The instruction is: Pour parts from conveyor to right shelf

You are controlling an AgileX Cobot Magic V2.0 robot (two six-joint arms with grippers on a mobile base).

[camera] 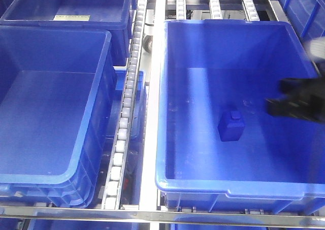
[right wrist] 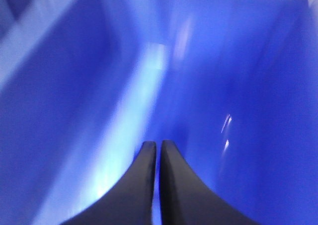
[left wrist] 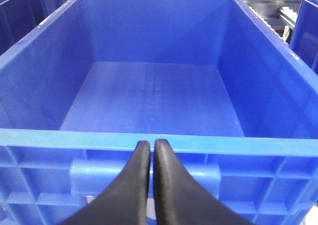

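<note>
One small blue block [camera: 231, 126] with a stub on top, the part, lies on the floor of the right-hand blue crate [camera: 228, 189] on the steel shelf [camera: 154, 113]. My right gripper [camera: 270, 106] reaches in over that crate's right wall, to the right of the block and apart from it. In the right wrist view the right gripper [right wrist: 155, 143] is shut with nothing between its fingers, over blurred blue crate wall [right wrist: 223, 61]. My left gripper [left wrist: 151, 143] is shut and empty, its tips at the near rim of a blue crate [left wrist: 59, 138] with nothing inside. The conveyor is out of view.
A second large blue crate [camera: 51, 176] stands on the left, with a white roller track [camera: 124, 118] between the two. More blue crates sit at the back left [camera: 66, 22] and far right [camera: 304, 6]. Roller tracks [camera: 216, 6] run behind the right crate.
</note>
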